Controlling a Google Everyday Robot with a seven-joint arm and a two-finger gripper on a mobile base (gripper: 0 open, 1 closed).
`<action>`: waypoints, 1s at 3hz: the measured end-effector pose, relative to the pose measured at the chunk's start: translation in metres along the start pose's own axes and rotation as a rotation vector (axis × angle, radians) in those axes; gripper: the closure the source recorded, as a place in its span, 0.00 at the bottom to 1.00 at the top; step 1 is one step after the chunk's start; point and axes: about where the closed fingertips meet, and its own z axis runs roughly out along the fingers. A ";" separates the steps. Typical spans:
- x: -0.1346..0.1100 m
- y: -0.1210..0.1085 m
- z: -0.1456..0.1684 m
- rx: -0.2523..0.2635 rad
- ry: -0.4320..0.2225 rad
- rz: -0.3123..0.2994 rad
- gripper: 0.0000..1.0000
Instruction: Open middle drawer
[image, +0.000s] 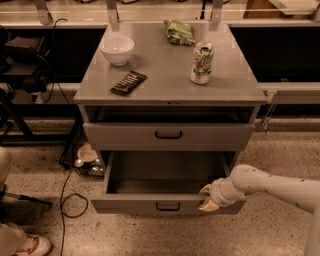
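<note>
My pincer (206, 197) sits at the right end of the grey metal middle drawer (130, 204), against the upper edge of its front panel. Its two pale fingertips (205, 189) are spread apart, one above the other, with the panel's rim about level with the gap between them. I cannot tell whether either tip presses on the metal. My white speckled arm (272, 184) reaches in from the right, low over the speckled stone floor (150, 235).

The middle drawer is pulled well out from the grey metal cabinet, its bare inside in view and its small black bar handle (168, 206) at the centre of the front. Above it, the grey top drawer (210, 136) stands slightly out, with a dark gap between it and the worktop (165, 92).

On the worktop a white round bowl (117, 50) stands at the back left and a dark flat snack bar (128, 83) lies in front of it. A green crumpled snack bag (179, 31) lies at the back, and a green-and-white drink can (202, 62) stands upright to the right. A black cable (67, 200) loops on the floor left of the cabinet.
</note>
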 end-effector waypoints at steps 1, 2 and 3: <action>0.000 0.000 0.000 0.000 0.000 0.000 1.00; 0.001 0.027 0.003 0.001 0.000 0.035 1.00; -0.002 0.028 -0.003 0.001 0.000 0.038 1.00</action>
